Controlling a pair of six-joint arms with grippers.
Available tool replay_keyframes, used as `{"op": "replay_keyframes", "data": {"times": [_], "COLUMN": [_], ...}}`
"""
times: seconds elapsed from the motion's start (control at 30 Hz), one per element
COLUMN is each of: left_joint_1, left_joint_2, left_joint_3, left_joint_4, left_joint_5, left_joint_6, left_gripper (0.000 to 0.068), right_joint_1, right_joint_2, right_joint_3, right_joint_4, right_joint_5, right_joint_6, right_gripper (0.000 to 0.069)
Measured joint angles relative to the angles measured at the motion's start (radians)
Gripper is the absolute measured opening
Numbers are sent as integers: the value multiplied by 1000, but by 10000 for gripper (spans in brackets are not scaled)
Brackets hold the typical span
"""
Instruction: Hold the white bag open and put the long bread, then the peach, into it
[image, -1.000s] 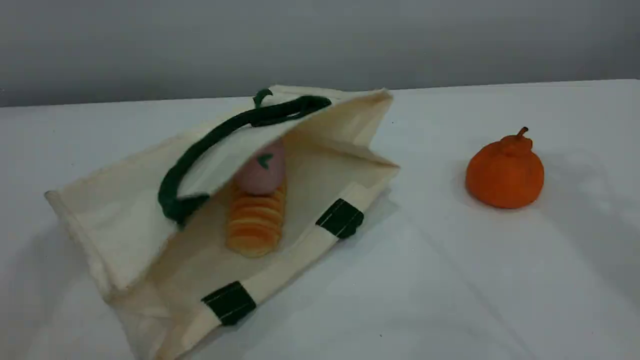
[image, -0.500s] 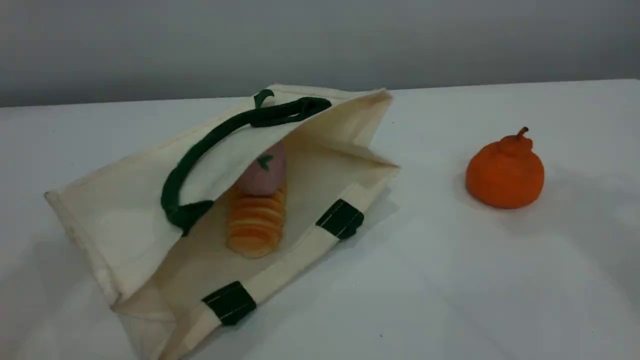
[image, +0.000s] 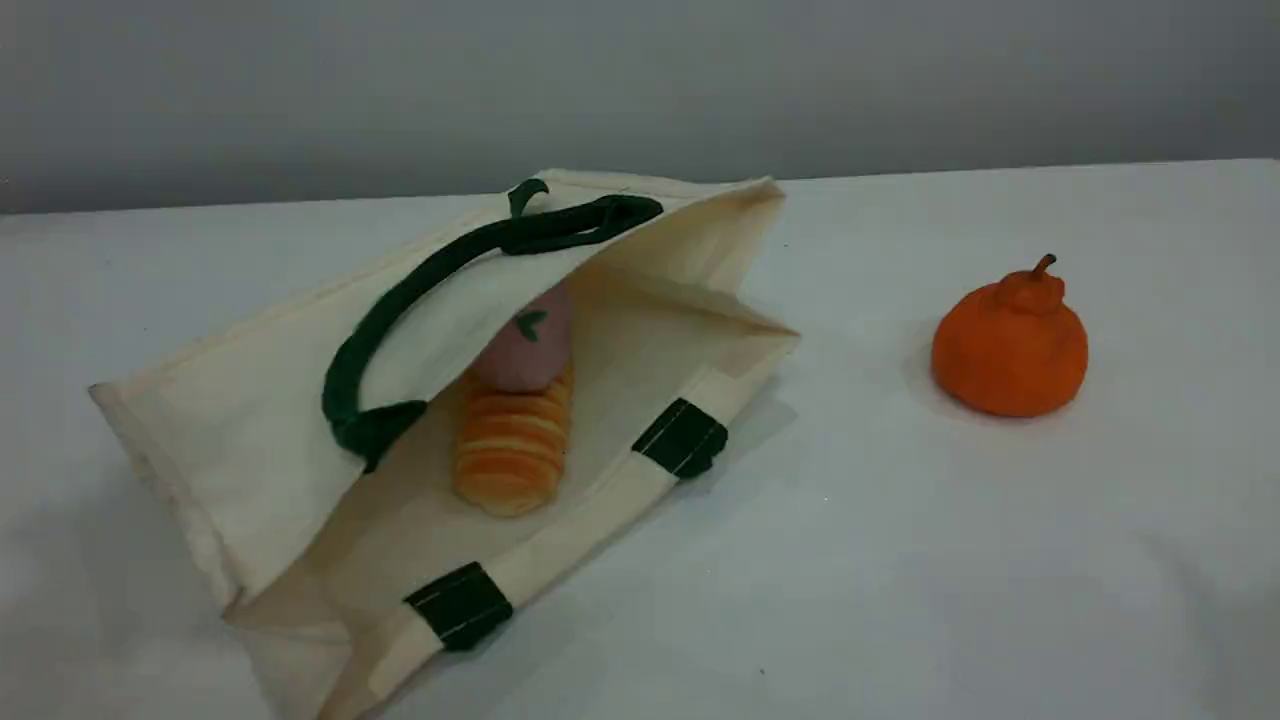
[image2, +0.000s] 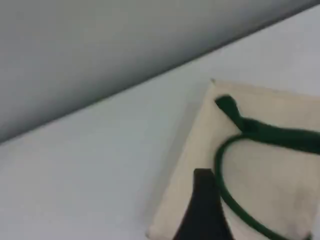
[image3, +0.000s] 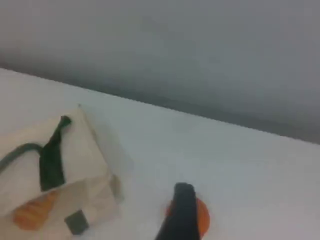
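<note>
White bag (image: 250, 440) lies on its side on the tabletop (image: 900, 560), mouth gaping toward the camera and slightly right. Upper panel sags over the opening, its dark green handle (image: 400, 300) draped across it; two green patches (image: 683, 437) show on the lower rim.

Long bread (image: 510, 450) is inside the bag, flat on the lower panel, lengthwise into the mouth. Peach (image: 525, 345) is also inside, directly behind the bread and touching its far end, half under the drooping upper panel, green leaf mark facing out.

Only other item: orange fruit (image: 1010, 345) with a stem knob, upright on the tabletop well to the right of the bag, apart from it. Nothing sits between fruit and bag mouth. The sagging panel and handle are the only things partly covering the opening.

No arm in the scene view. Left end effector (image2: 202, 210): one dark fingertip visible in the left wrist view, raised above the bag's closed end and handle, touching nothing. Jaws apart, empty. Right end effector (image3: 180, 212): single fingertip in the right wrist view, up off the tabletop, overlapping the orange fruit behind it, bag at lower left. Jaws apart, nothing held. Both wrist views are blurry.
</note>
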Motion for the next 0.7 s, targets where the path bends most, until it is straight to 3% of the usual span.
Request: {"op": "replay_keyframes", "data": {"times": [0.2,0.33,0.57,0.7], "left_joint_1": [0,0,0,0], "left_joint_2": [-154,-269,-505,-645], "left_joint_3": [193,317,489,581], "left_joint_4": [-9,-9,-17,-33], "left_joint_5": [-1,-1,-1,-1], "left_joint_6": [-11,-18,-35,-98], "left_gripper": [502,502,502,502], "right_joint_1": [1,1,1,1], "right_joint_2": [-146,-239,-452,-572], "right_joint_3": [0,20,167,291], "right_joint_4": [5,5,8,61], "right_joint_5": [121,115,119,118], "right_joint_6": [41,57,57,57], "right_gripper": [592,592,592,592]}}
